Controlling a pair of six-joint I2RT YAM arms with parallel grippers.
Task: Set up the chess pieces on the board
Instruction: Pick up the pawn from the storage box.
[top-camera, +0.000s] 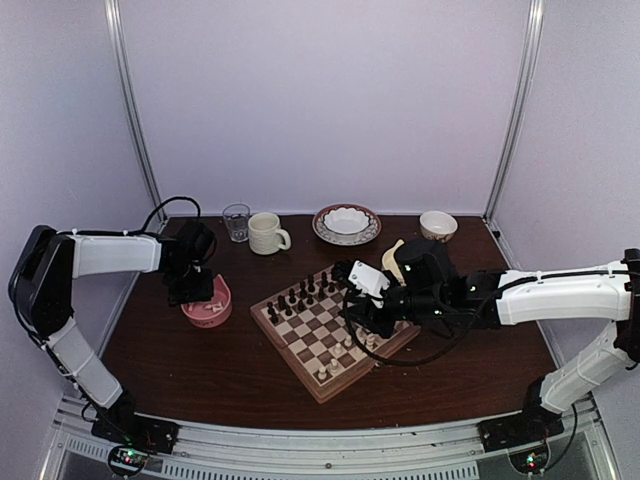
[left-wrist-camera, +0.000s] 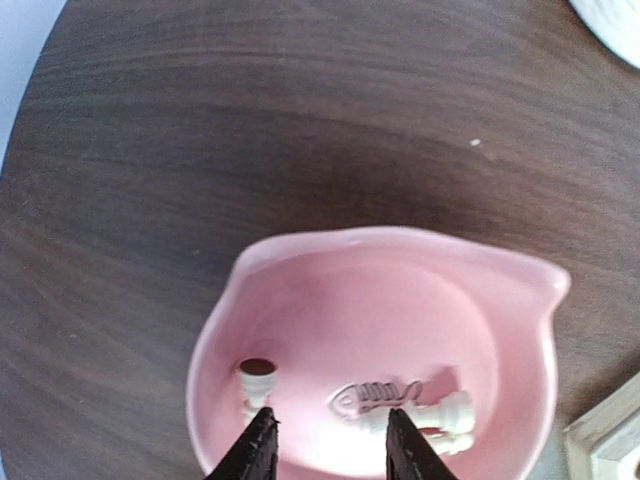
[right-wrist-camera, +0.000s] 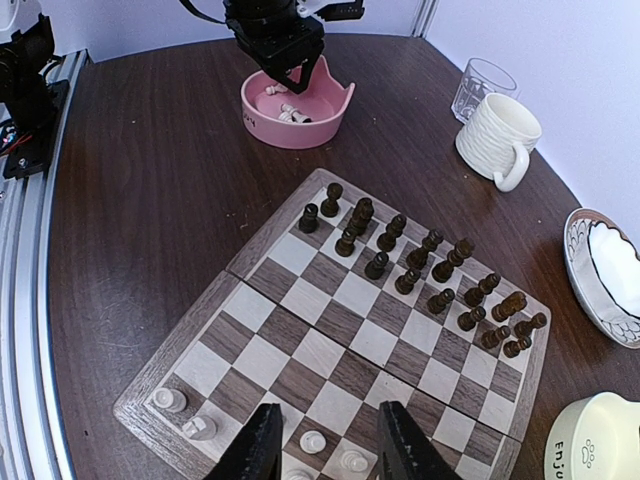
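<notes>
On the left, the left gripper (left-wrist-camera: 331, 432) hovers parted and empty over the pink bowl (left-wrist-camera: 520, 290). Its wrist camera shows cream chess pieces (left-wrist-camera: 445, 415) lying inside beside a fish-bone drawing (left-wrist-camera: 372, 395). To the right, the right gripper (right-wrist-camera: 330, 418) hangs spread, holding nothing, over the board (right-wrist-camera: 320, 355) where more cream pieces face dark pieces (right-wrist-camera: 377, 265); its camera alone reads "Enju" on a pale yellow bowl (right-wrist-camera: 600, 440).

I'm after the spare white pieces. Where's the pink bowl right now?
In the top view, the pink bowl sits on the table, just left of the board, under the left gripper.
</notes>
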